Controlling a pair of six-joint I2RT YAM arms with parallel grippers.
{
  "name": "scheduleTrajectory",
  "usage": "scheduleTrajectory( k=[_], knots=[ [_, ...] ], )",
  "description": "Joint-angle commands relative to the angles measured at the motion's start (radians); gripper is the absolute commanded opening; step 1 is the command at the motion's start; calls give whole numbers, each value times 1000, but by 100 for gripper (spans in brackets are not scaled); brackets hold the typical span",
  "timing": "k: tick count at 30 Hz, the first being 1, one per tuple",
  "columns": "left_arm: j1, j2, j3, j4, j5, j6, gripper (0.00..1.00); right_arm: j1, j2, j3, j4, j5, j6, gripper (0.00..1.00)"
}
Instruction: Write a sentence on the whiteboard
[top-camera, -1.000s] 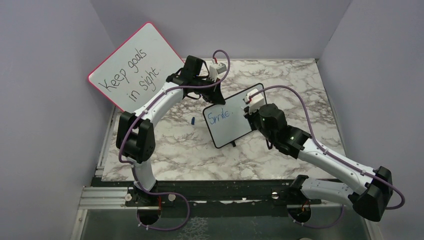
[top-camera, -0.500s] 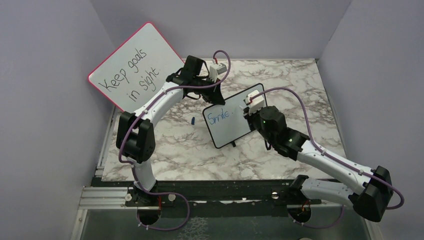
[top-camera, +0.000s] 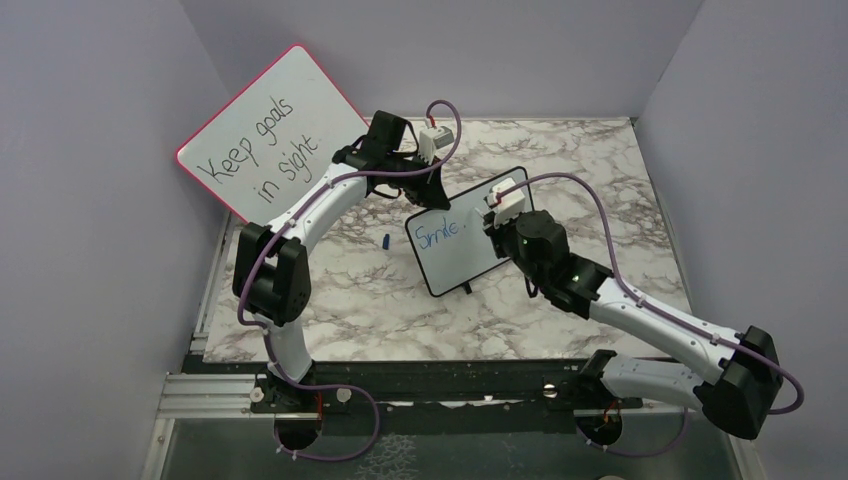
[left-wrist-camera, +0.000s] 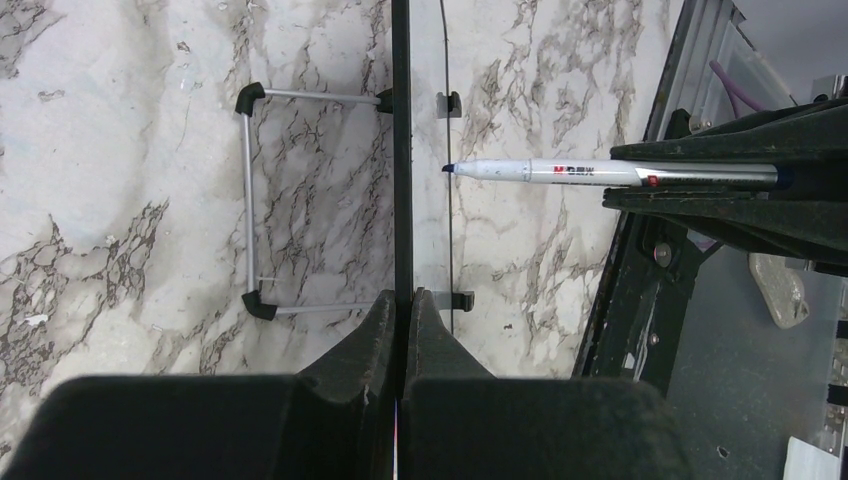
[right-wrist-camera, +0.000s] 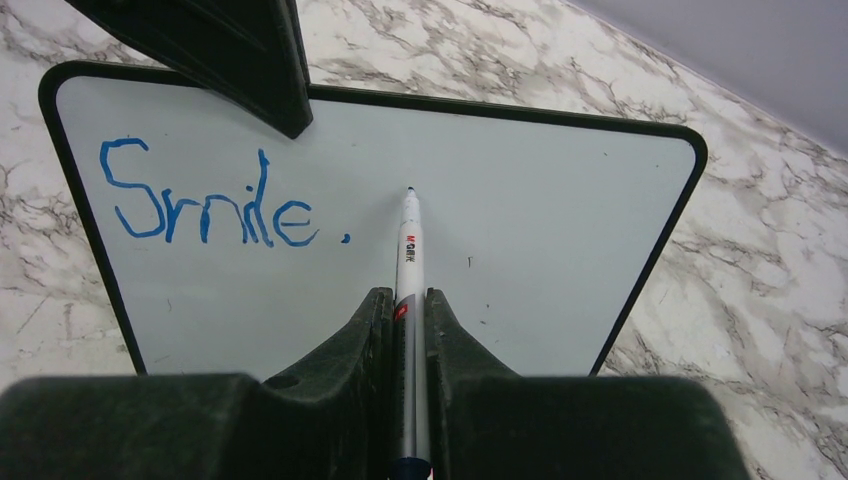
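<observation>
The small black-framed whiteboard (top-camera: 463, 240) stands tilted mid-table. My left gripper (top-camera: 432, 196) is shut on its top edge; in the left wrist view the frame (left-wrist-camera: 402, 150) runs edge-on into the left gripper (left-wrist-camera: 402, 300). Blue writing "Smile." (right-wrist-camera: 208, 206), the sentence as it stands, fills the board's (right-wrist-camera: 540, 230) upper left. My right gripper (right-wrist-camera: 408, 300) is shut on a silver-white marker (right-wrist-camera: 409, 255). Its tip points at the board face just right of the dot; whether it touches I cannot tell. The marker (left-wrist-camera: 560, 172) also shows side-on in the left wrist view.
A larger red-framed board (top-camera: 270, 130) reading "Keep goals in sight" leans against the left wall. A small blue marker cap (top-camera: 386, 241) lies on the marble table (top-camera: 370, 300) left of the whiteboard. The board's wire stand (left-wrist-camera: 247, 200) rests behind it. Walls enclose three sides.
The right arm has edged slightly left, carrying the marker with it. The left arm, the whiteboard and the writing are unchanged.
</observation>
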Motion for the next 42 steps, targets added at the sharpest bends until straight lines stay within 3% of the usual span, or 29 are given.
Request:
scheduleTrajectory(
  k=[1,42],
  knots=[
    [-12,35,15,-55,-3,33,0,-2,17,2,24,9,-3,1],
    [-28,30,20,-58,16,40,0,-2,49,5,59,16,6,1]
  ],
)
